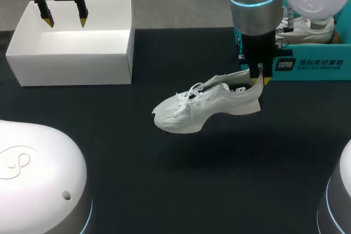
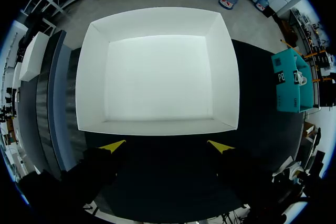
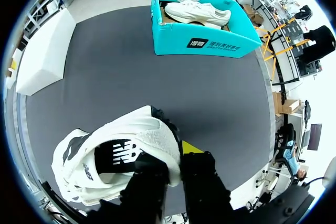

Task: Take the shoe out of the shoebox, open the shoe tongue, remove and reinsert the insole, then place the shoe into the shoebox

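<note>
My right gripper point(image 1: 260, 78) is clamped on the heel collar of the white shoe point(image 1: 208, 105): one finger goes down inside the heel opening and the other presses the back of the heel from outside, where its yellow tip shows. The right wrist view shows the padded heel wall pinched between the two dark fingers, with the dark insole print visible inside the shoe. The shoe hangs roughly level from that grip, with its toe pointing toward my left side and its laces loose over the tongue. It looks clear of the dark table point(image 1: 164, 190), since its shadow falls on the surface below it. The teal shoebox point(image 1: 315, 64) sits open at the far right of the table, behind my right arm and well apart from the held shoe. A second shoe point(image 1: 307, 28), also white, lies inside that box. My left gripper point(image 1: 66, 23) hangs over the far side of the white box point(image 1: 71, 69), which stands at the far left of the table. Its two yellow-tipped fingers are spread wide and grip nothing. In the left wrist view the white box lies directly ahead of those spread fingers with its open top facing the camera. Neither tip touches the box rim, as far as I can see from here.
</note>
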`<state>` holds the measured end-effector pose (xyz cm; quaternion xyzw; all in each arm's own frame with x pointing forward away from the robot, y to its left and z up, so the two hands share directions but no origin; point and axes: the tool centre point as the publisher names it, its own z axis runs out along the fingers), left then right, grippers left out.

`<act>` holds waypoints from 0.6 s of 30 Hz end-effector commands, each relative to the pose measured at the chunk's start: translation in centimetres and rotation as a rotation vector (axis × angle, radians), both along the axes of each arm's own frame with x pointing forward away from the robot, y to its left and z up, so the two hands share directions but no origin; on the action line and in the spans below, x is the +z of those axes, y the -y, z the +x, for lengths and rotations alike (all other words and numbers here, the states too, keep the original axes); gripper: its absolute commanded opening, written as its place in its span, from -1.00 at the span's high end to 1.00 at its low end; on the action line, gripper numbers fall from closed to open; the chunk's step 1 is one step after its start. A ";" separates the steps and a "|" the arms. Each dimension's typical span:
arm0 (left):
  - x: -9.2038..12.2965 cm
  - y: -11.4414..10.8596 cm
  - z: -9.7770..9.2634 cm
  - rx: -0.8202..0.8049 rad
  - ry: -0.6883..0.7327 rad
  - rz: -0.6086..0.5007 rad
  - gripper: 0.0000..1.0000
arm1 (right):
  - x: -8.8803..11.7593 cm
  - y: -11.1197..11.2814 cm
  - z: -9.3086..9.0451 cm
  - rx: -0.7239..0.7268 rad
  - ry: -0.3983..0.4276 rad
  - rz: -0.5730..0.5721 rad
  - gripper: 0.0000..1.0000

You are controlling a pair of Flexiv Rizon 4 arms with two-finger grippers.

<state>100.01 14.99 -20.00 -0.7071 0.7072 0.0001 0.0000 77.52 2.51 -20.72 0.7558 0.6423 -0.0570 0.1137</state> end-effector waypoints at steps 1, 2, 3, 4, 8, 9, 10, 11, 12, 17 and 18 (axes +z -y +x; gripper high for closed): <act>0.0 0.0 0.0 0.000 0.000 0.000 -1.00 | 0.1 -0.1 0.1 -0.001 -0.002 0.000 1.00; 0.0 0.0 0.0 0.000 0.000 0.000 -1.00 | 0.1 -0.1 0.1 -0.001 -0.002 0.000 1.00; 0.0 0.0 0.0 0.000 0.000 0.000 -1.00 | 0.1 -0.1 0.1 -0.001 -0.002 0.000 1.00; 0.0 0.0 0.0 0.000 0.000 0.000 -1.00 | 0.1 -0.1 0.1 -0.001 -0.002 0.000 1.00; 0.0 0.0 0.0 0.000 0.000 0.000 -1.00 | 0.1 -0.1 0.1 -0.001 -0.002 0.000 1.00; 0.0 0.0 0.0 0.000 0.000 0.000 -1.00 | 0.1 -0.1 0.1 -0.001 -0.002 0.000 1.00; 0.0 0.0 0.0 0.000 0.000 0.000 -1.00 | 0.1 -0.1 0.1 -0.001 -0.002 0.000 1.00; 0.0 0.0 0.0 0.000 0.000 0.000 -1.00 | 0.1 -0.1 0.1 -0.001 -0.002 0.000 1.00; 0.0 0.0 0.0 0.000 0.000 0.000 -1.00 | 0.1 -0.1 0.1 -0.001 -0.002 0.000 1.00; 0.0 0.0 0.0 0.000 0.000 0.000 -1.00 | 0.1 -0.1 0.1 -0.001 -0.002 0.000 1.00; 0.0 0.0 0.0 0.000 0.000 0.000 -1.00 | -0.6 -0.3 0.0 0.000 0.000 0.001 1.00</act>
